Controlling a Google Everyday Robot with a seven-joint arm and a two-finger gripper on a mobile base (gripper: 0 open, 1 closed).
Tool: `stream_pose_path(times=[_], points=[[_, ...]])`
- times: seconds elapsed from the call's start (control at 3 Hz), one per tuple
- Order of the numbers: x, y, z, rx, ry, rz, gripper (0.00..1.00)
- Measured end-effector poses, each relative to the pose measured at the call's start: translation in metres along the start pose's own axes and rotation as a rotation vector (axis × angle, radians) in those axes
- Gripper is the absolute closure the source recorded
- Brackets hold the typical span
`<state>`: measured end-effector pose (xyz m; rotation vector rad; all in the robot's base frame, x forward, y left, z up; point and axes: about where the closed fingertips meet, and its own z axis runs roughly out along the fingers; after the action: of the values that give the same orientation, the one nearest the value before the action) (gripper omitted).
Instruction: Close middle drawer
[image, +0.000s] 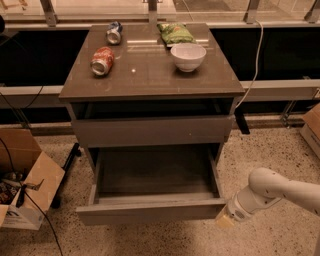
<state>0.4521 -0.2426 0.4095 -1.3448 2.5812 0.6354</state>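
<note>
The middle drawer (150, 211) is pulled far out of the grey-brown cabinet. Its plain flat front strip faces me low in the camera view, and its bare grey floor (155, 172) holds nothing. My gripper (225, 220), on the end of the white arm (270, 192), comes in from the right. It sits just beyond the right end of the drawer's front strip, at about the strip's height. I cannot tell whether it touches the strip.
Above it a taller drawer front (152, 131) stands slightly out under the cabinet top (150, 75). The top holds two cans (102, 60), a green bag (175, 33) and a white bowl (188, 56). An open cardboard box (25, 185) stands at the left, another box (312, 130) at the right edge.
</note>
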Motion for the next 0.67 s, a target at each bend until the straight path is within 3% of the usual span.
stream_pose_path(times=[0.33,0.67], points=[[-0.028,-0.016,-0.009,0.064,-0.087,-0.05,1.0],[-0.046,-0.023,-0.014,0.087,-0.128,-0.085,1.0]])
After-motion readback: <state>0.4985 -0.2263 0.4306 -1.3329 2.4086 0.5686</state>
